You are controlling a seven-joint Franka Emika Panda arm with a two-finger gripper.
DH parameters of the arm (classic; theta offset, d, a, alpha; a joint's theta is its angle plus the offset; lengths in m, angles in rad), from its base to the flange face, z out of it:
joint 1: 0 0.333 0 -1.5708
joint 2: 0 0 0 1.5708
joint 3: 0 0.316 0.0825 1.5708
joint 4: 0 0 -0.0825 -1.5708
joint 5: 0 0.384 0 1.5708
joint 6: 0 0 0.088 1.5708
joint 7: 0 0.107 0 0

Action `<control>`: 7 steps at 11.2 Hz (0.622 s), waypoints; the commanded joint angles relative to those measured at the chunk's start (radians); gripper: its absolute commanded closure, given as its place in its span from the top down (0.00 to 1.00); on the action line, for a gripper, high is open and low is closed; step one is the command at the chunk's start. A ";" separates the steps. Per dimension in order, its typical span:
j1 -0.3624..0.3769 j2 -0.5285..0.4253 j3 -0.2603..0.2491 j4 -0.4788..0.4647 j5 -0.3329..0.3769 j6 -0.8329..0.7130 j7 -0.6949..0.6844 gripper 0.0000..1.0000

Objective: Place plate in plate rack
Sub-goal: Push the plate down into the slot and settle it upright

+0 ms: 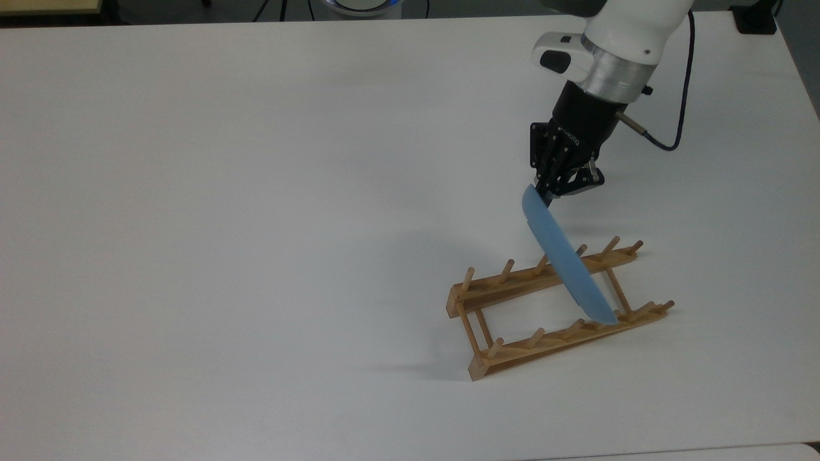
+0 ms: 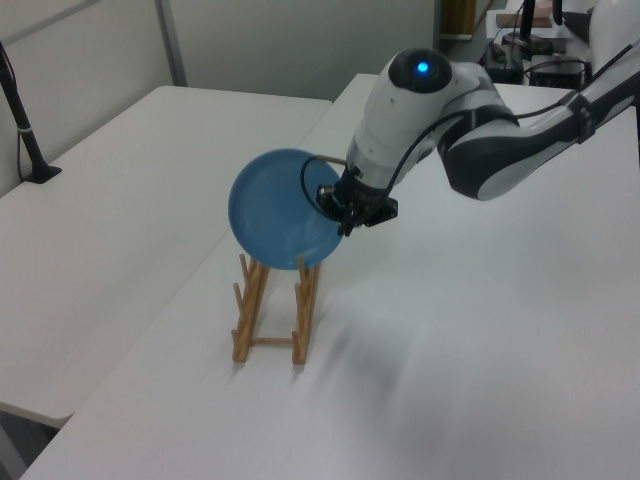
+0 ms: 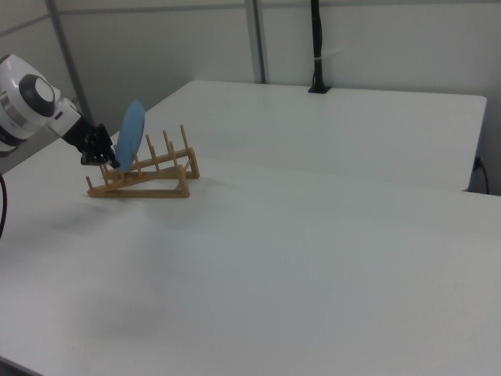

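Observation:
The light-blue plate [image 1: 564,256] stands almost on edge across the wooden plate rack [image 1: 512,291], its lower edge down among the pegs near the rack's right end in the top view. My gripper [image 1: 543,192] is shut on the plate's side rim. In the left view the plate [image 2: 275,210] faces the camera above the plate rack [image 2: 270,315], with the gripper [image 2: 345,212] clamped on its right edge. In the right view the plate [image 3: 130,135] looks edge-on at the left end of the plate rack [image 3: 153,172], the gripper [image 3: 109,159] beside it.
The rack sits on a wide white table [image 1: 256,192]. A second white table [image 2: 110,190] adjoins it on the left view's left. A black post [image 3: 316,47] stands at the far edge in the right view. A cable [image 1: 682,83] hangs from the arm's wrist.

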 commanded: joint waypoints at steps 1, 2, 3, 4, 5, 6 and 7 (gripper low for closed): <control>0.000 0.030 0.004 0.027 0.024 -0.031 0.049 0.58; 0.000 0.029 0.004 0.027 0.024 -0.031 0.058 0.63; -0.001 0.029 0.004 0.027 0.026 -0.032 0.061 0.79; -0.001 0.026 0.004 0.027 0.027 -0.032 0.060 0.80; -0.008 0.015 0.004 0.027 0.030 -0.034 0.058 0.85; -0.009 -0.005 0.004 0.027 0.043 -0.037 0.052 0.88; -0.011 -0.019 0.004 0.027 0.055 -0.037 0.048 0.92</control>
